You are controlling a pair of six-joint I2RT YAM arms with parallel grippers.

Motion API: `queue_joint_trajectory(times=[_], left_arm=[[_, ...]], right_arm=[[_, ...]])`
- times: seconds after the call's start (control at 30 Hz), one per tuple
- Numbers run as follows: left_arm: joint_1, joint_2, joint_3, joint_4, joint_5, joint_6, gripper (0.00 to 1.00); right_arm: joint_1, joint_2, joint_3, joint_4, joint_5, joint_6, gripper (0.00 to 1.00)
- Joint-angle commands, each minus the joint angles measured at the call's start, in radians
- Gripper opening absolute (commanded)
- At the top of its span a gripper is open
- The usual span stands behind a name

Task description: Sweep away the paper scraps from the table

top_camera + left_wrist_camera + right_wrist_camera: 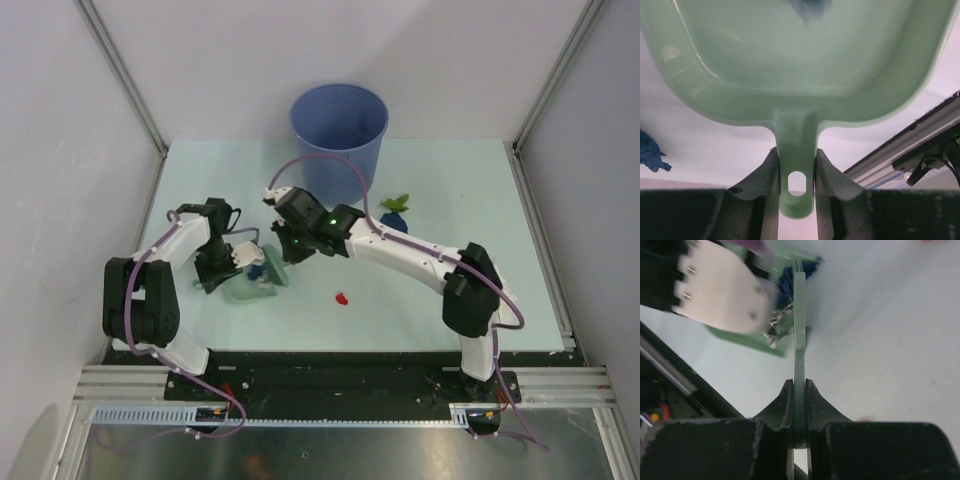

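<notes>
My left gripper (796, 161) is shut on the handle of the mint-green dustpan (790, 65), which is held just above the table (450, 280) left of centre (250, 290). My right gripper (799, 386) is shut on a thin green brush (799, 315) standing at the pan's mouth (282, 262). A dark blue scrap (790, 277) and a grey crumpled scrap (777, 327) sit by the brush at the pan. Loose paper scraps lie on the table: red (342, 298), green (398, 203) and dark blue (393, 222).
A tall blue bucket (339, 125) stands at the back centre of the table. Metal rails (300, 385) and a black edge run along the front. White walls close in both sides.
</notes>
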Motion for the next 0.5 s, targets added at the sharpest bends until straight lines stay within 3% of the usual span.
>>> queue_joint_trajectory(times=[0.0,0.1,0.2,0.47], left_arm=[[-0.004,0.028,0.051,0.01,0.069,-0.016,0.0],[-0.004,0.022,0.046,0.013,0.098,-0.01,0.0],[0.001,0.013,0.042,0.019,0.134,-0.009,0.0],[0.042,-0.004,0.089,0.076,0.281,-0.091,0.0]], right_arm=[[0.017,0.11,0.124,0.157,-0.164,0.045,0.0],[0.021,0.123,0.175,0.143,-0.207,0.041,0.0],[0.021,0.059,0.153,0.139,-0.147,0.026,0.0],[0.04,-0.169,0.115,0.045,0.223,-0.063,0.0]])
